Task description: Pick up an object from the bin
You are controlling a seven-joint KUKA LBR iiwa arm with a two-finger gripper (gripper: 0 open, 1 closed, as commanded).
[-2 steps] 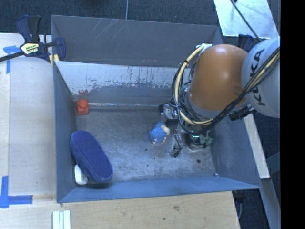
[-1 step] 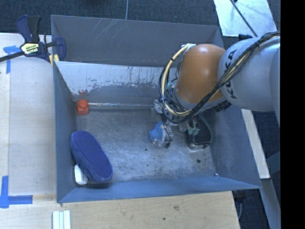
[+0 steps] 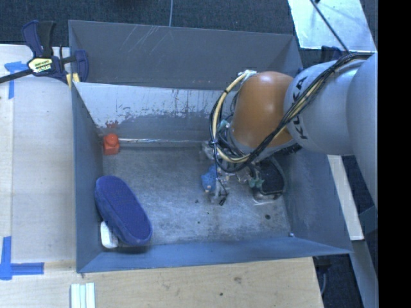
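My gripper (image 3: 218, 193) reaches down to the bin floor near the middle, slightly right of centre. A small blue thing (image 3: 207, 181) lies right against its left side; whether it is gripped is hidden. Just to the right of the gripper, partly under the arm, lies a black thing with a white edge (image 3: 270, 182).
A large dark blue oval pad (image 3: 122, 210) with a white piece (image 3: 108, 235) beside it lies in the front left corner. An orange cap on a clear rod (image 3: 112, 144) lies along the back wall. The arm with its orange cover fills the right side.
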